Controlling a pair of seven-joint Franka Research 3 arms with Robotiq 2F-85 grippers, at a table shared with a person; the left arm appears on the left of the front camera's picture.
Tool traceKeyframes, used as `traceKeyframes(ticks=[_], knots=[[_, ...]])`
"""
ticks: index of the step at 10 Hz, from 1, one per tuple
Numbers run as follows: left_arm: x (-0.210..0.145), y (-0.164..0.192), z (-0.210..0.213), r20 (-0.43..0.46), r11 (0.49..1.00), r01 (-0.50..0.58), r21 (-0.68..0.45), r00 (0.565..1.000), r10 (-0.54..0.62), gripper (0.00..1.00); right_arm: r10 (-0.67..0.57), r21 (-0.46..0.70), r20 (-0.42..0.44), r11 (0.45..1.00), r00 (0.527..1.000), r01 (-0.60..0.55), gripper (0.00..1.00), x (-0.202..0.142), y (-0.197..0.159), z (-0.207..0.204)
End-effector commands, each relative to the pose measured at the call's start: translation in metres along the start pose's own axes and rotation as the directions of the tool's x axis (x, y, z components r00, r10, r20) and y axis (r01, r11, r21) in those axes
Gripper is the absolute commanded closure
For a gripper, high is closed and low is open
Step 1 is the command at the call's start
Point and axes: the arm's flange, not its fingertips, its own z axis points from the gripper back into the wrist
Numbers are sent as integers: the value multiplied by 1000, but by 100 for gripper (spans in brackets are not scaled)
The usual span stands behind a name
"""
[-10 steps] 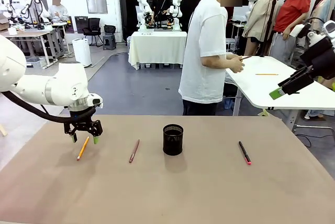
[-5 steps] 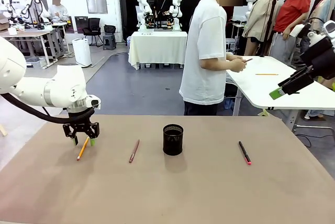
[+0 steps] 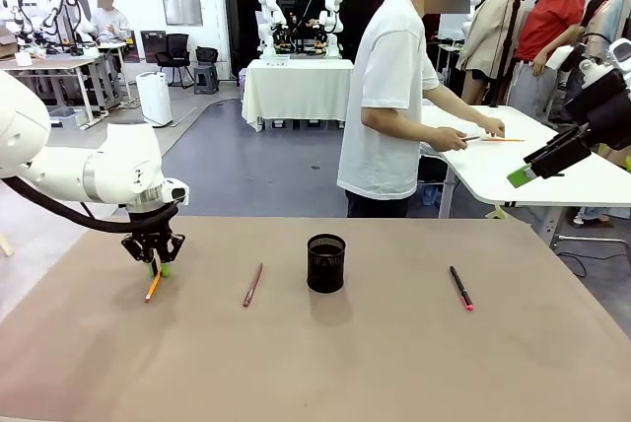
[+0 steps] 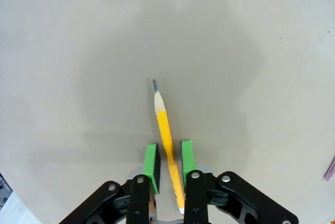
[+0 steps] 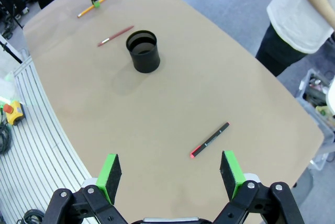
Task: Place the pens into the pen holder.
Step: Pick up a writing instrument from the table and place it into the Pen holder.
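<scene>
Three pens lie flat on my brown table (image 3: 552, 363), none of them in the black mesh holder (image 3: 325, 262), which stands upright near the middle. Left of it, the yellow pencil (image 4: 166, 135) runs on a slant, and my left wrist view shows its sharpened tip pointing straight away from the fingers. Between pencil and holder, the reddish-brown pen (image 3: 253, 284) lies on a similar slant, its far end leaning towards the holder. Well to the right, the black pen (image 3: 460, 287) lies nearly front to back with its red end nearer me. My left gripper (image 4: 168, 150) is down at the table, narrowed to a slim slot that straddles the blunt half of the pencil. A sliver of tabletop shows on each side of the pencil, so the green pads (image 4: 151, 158) are beside it rather than pressing it. My right gripper (image 5: 170, 162) hangs high off to the right, spread wide and holding nothing.
</scene>
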Motion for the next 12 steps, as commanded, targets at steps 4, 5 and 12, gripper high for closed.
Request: traceKeyframes(ticks=[4,5,12], knots=[[-8,-1,15,-2,997,39,-65,999,-39,100,3,17,23,1000,1000,-3,0,1,-1,0],[-13,1,30,-3,977,107,-183,994,-110,100,3,17,23,1000,1000,-3,0,1,-1,0],[-80,-20,155,546,514,659,-550,749,-375,100,3,17,23,1000,1000,-3,0,1,-1,0]])
